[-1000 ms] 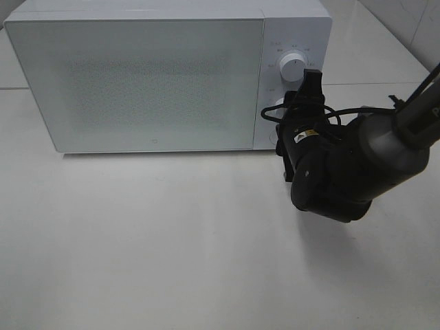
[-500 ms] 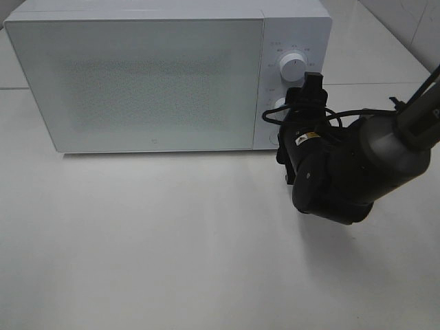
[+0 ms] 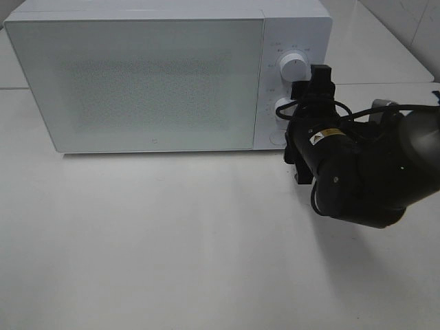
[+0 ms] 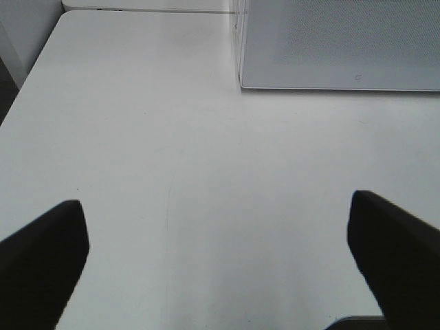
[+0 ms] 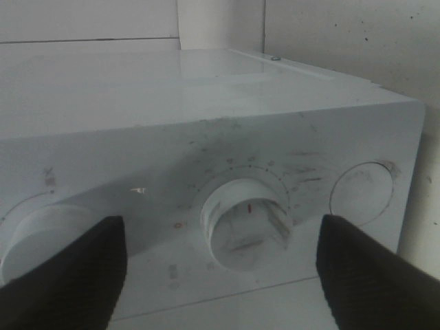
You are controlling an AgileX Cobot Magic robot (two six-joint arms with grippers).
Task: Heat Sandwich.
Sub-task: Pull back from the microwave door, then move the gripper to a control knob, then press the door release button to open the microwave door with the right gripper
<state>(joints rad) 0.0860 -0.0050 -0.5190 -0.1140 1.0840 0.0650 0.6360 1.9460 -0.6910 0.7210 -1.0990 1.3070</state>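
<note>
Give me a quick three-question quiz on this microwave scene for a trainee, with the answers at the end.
1. True or false: the microwave door stands open.
2. What does the right gripper face, jaws open? A a door handle; B the lower knob; C a touch keypad.
3. Fill in: the left gripper hangs open above the bare ____.
Key: 1 false; 2 B; 3 table.
</note>
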